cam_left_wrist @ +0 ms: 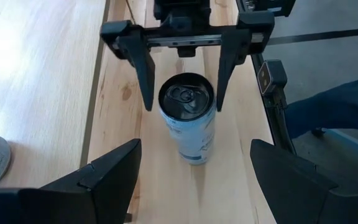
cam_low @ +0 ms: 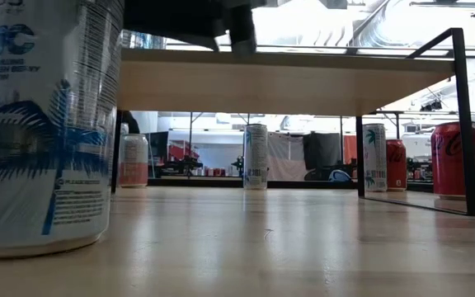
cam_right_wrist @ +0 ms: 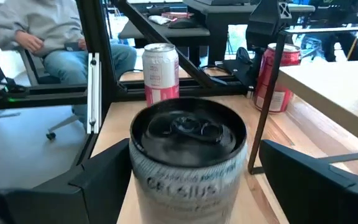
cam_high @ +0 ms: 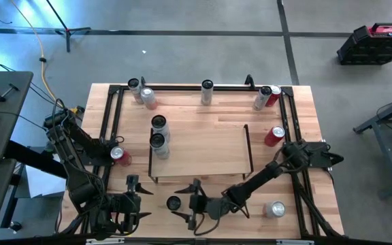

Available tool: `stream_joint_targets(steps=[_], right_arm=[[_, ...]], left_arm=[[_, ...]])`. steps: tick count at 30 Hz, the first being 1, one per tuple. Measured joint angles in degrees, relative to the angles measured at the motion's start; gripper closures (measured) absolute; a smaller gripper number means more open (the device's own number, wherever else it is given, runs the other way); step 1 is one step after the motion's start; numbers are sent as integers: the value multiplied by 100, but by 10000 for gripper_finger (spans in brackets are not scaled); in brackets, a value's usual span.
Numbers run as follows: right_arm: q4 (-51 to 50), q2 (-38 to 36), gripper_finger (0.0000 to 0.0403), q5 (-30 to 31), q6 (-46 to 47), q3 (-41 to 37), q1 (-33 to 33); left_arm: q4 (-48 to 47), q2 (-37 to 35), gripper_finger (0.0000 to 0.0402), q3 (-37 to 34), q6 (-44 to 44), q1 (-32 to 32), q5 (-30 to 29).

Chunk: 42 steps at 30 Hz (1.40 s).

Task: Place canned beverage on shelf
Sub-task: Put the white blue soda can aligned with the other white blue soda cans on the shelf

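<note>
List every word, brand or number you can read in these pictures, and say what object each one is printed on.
"CELSIUS": on the side of the white, black-topped drink can between the right hand's fingers.
The tall white can with a blue palm tree in the low view: large letters cut off, small print blurred.
The pink-and-white can and red cans: lettering too blurred to read.

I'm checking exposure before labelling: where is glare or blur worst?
Low view: the room behind the light-wood shelf board is blown out, and the white-and-blue palm-print can is soft and cropped. Right wrist view: the black-topped Celsius can between the fingers is blurred. High view: even light, with blue glare at the floor's corner.
</note>
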Motion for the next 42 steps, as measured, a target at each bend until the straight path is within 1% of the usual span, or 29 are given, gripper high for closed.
stream_joint_targets(steps=[3,6,9,11,15,19,22,30,33,39,42], right_arm=[[74,-2,73,-266,19,0,-55],[57,-2,83,-295,-21,0,-61],[41,-2,106,-304,-29,0,-63],[41,-2,128,-336,-30,0,-63],[108,-5,165,-590,-77,0,-63],[146,-144,165,-787,-378,-11,-63],[214,-429,165,-796,-583,-10,-60],[216,-1189,163,-967,-1310,-8,-171],[-30,-1468,162,-1204,-1289,0,-346],[-1045,-1980,161,-1743,-1081,0,-894],[-1179,-2102,160,-2225,-977,0,-1196]], left_arm=[[-2,0,111,0,0,0,0],[-2,0,111,0,2,0,0],[-1,0,111,0,2,0,0],[-2,0,111,0,2,0,0],[-2,0,111,0,5,0,-2],[-54,-19,111,23,144,2,107],[-76,-106,111,114,314,2,230],[-264,-564,111,245,660,2,217],[-255,-689,111,200,660,9,170],[-286,-695,111,186,619,7,124],[-287,-691,111,186,614,9,47]])
